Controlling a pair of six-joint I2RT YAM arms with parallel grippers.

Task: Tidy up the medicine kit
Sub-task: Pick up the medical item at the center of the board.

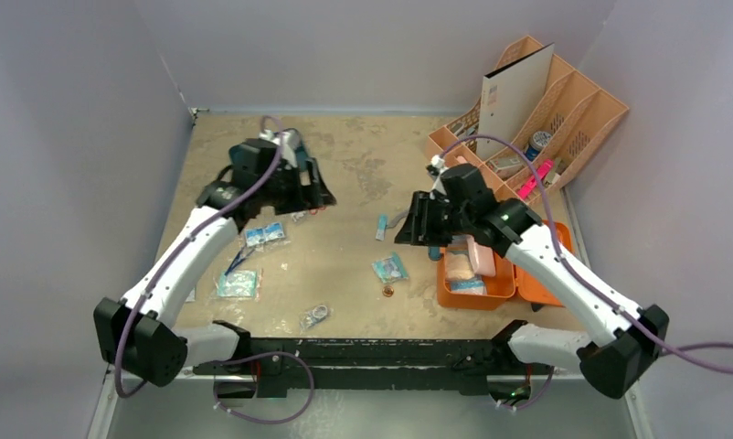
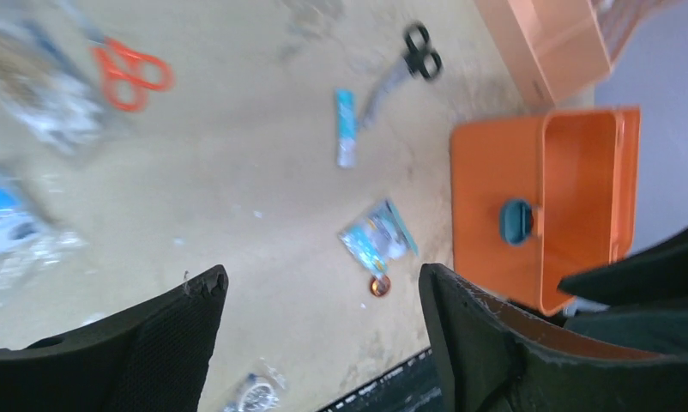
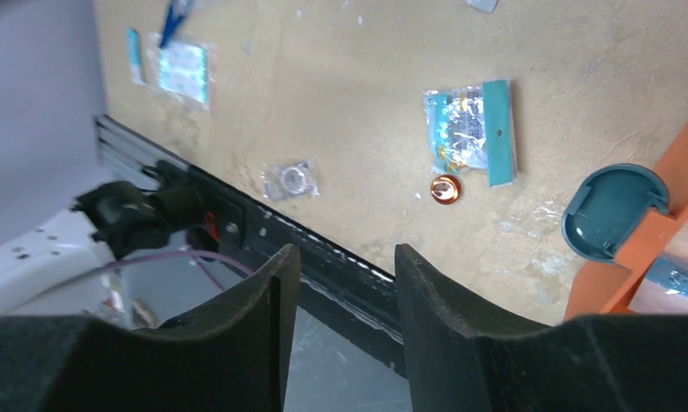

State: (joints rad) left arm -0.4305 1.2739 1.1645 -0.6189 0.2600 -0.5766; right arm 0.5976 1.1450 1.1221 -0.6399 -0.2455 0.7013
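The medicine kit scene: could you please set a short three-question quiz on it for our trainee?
1. True or false: the kit is closed.
2. The copper disc lies right beside: A) the teal packet; B) the orange scissors; C) the desk organizer.
3. Which gripper hangs nearer the kit?
Key: 1 false, it stands open; 2 A; 3 the right gripper.
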